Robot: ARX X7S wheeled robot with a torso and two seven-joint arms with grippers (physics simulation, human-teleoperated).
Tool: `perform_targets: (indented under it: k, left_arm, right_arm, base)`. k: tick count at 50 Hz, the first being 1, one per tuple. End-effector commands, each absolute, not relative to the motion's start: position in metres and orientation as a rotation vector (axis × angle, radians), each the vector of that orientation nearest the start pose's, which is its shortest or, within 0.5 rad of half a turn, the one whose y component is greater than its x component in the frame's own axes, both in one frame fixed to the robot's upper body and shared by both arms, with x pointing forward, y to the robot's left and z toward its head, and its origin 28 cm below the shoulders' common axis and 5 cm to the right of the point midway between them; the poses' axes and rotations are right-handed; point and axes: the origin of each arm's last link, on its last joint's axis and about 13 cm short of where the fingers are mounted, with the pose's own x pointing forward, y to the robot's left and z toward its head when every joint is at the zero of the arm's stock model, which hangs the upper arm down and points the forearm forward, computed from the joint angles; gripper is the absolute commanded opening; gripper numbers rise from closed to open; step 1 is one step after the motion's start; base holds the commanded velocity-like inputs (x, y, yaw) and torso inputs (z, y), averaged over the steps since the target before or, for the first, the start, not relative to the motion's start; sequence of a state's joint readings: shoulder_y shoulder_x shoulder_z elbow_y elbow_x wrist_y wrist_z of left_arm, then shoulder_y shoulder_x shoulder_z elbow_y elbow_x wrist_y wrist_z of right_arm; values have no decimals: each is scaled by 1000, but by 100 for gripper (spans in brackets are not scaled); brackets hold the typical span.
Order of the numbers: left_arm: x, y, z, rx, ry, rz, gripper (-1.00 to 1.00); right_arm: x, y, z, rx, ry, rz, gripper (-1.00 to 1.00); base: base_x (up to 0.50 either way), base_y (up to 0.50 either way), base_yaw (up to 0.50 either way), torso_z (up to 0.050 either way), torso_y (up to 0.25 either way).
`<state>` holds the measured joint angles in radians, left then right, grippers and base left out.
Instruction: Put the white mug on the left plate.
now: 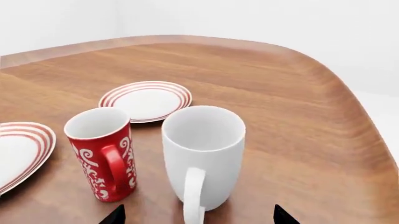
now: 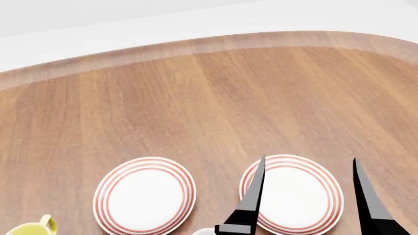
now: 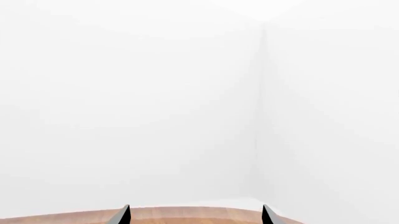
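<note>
**Inspection: white mug standing off the plates**

The white mug (image 1: pixel 203 156) stands upright on the wooden table (image 1: pixel 281 93), handle toward the left wrist camera, just beside the red patterned mug (image 1: pixel 103 151) — apart from it, not touching. The left gripper (image 1: pixel 198 215) has its jaws spread wide, one tip either side of the white mug's base, gripping nothing. In the head view the left plate (image 2: pixel 145 195) lies bare beside its twin, the right plate (image 2: pixel 292 192). The right gripper (image 2: pixel 307 182) hangs over that right plate, fingers apart and empty. A yellow handle (image 2: pixel 36 227) — probably another mug's — shows at the frame edge.
</note>
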<state>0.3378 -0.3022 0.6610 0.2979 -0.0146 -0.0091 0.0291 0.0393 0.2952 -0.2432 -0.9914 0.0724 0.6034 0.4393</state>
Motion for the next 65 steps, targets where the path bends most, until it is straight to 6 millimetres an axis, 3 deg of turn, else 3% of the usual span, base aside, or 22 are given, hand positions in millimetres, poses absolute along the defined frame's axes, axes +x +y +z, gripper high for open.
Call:
perform_targets:
  k: [1,11,12,24,31,32,35,65]
  left_arm:
    - [83,141,-4,112,224,-752,100]
    - [90,141,0,147,228,-771,100]
    - [92,140,7,150,230,-779,100]
    - [99,137,-4,172,247,-789,100]
    - [106,136,3,187,248,-785,100]
    - [107,136,-7,190,250,-783,100]
    - [109,136,0,191,254,-780,100]
    - [120,125,-16,219,294,-781,100]
  right_arm:
    - [160,-88,166,-113,-403,-90,100]
    - [158,-89,169,-116,-411,-92,100]
    - [158,-89,169,-116,-412,-92,100]
    - [159,-89,169,-118,-410,-93,100]
    - [159,-89,167,-118,-407,-91,100]
    - [159,-88,168,-118,-407,-91,100]
    - [159,-88,168,-118,-407,-91,100]
    - [158,-90,169,-113,-412,-95,100]
  base:
    - [0,0,0,0,0]
    - [0,0,0,0,0]
    - [0,0,0,0,0]
    - [0,0,0,0,0]
    - [0,0,0,0,0]
    - [0,0,0,0,0]
    - [0,0,0,0,0]
    - [0,0,0,0,0]
